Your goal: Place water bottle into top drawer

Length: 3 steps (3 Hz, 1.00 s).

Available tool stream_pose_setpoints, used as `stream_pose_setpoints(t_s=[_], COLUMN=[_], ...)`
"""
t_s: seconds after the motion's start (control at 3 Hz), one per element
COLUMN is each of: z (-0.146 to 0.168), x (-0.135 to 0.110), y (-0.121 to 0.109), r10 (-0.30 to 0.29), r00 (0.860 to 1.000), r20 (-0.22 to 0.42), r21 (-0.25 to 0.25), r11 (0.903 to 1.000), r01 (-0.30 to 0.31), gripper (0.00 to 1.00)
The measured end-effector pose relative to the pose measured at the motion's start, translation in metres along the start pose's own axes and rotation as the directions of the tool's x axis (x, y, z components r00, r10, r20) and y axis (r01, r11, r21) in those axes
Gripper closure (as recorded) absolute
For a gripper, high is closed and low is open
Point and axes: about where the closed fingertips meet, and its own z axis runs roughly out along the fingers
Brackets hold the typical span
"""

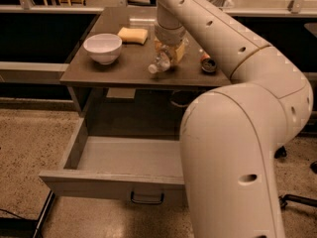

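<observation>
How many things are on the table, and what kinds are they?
Bowls: 1, the white bowl
Sponges: 1, the yellow sponge
Bottles: 1, the water bottle, right under the gripper
Cans: 1, the orange can, lying on its side
Total: 4 things on the table

Dark brown bench [124, 72], front edge toward camera. At left: white bowl [102, 47], upright, standing on surface. Just behind and right of it: yellow sponge [132, 34], lying flat, apart from bowl. Mid-bench: water bottle [159, 64], tilted, white cap pointing front-left; contact with surface unclear. Right over bottle's upper end: hand [169, 52], low above bench middle. Further right, apart from bottle: soda can [207, 64], dark end facing camera, near bench's right side.
</observation>
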Motion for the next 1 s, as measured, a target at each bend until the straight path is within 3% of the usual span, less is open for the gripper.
stream_pose_setpoints(t_s=[0.33, 0.67, 1.0], z=[-0.031, -0.076, -0.062], x=[-0.025, -0.091, -0.146], y=[0.006, 0.032, 0.066], r10=[0.007, -0.035, -0.058], r00=[0.998, 0.985, 0.953], r20=[0.061, 0.168, 0.298], r21=[0.111, 0.266, 0.279], r11=[0.9938, 0.9639, 0.9598], r01=[-0.014, -0.012, -0.029], gripper=[1.00, 1.00, 1.00])
